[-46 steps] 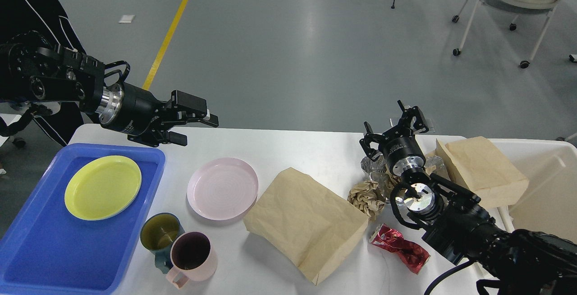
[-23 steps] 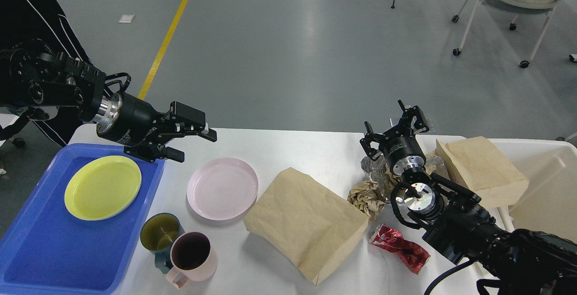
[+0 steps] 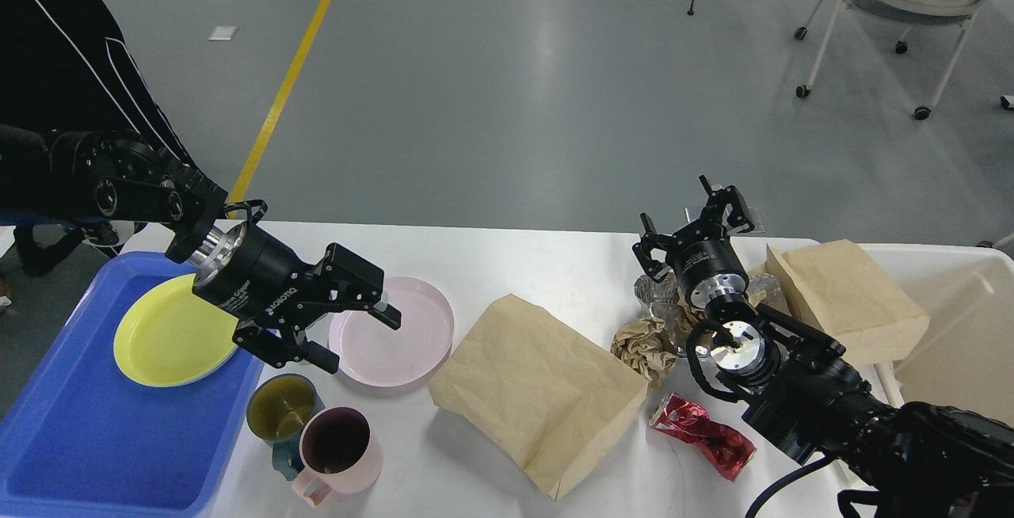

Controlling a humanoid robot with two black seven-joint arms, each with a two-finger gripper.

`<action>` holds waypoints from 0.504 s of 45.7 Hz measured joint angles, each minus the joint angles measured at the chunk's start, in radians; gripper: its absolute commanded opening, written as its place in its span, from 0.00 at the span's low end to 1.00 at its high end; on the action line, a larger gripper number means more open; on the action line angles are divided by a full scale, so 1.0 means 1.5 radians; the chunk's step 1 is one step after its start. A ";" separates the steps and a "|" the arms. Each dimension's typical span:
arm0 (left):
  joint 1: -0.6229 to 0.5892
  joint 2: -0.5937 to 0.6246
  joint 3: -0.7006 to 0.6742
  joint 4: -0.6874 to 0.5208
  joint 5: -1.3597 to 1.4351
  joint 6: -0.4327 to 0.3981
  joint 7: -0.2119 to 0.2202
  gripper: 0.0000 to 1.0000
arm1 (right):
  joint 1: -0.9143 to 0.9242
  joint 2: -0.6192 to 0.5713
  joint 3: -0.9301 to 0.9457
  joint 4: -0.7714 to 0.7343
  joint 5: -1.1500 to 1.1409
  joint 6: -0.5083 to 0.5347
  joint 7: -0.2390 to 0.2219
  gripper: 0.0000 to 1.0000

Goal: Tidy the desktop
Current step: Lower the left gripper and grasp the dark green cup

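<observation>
Spanning most of the view, the wide white rectangular desktop [image 3: 507,264] carries a blue plastic tray [image 3: 87,455] at its left end with a round yellow plate [image 3: 162,340] in it. Over the tray's right edge, my left gripper [image 3: 360,336] hangs with its two fingers spread wide and nothing between them, above the near-left rim of the round pink plate [image 3: 400,336]. My right gripper [image 3: 689,225] is raised over crumpled brown paper [image 3: 643,348] and a clear wrapper, fingers splayed apart and empty. A flat brown paper bag [image 3: 539,391] lies at centre.
</observation>
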 measured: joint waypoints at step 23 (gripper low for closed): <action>0.051 -0.015 0.014 -0.027 0.152 0.184 0.249 0.97 | 0.000 0.000 0.000 0.000 0.000 0.000 0.000 1.00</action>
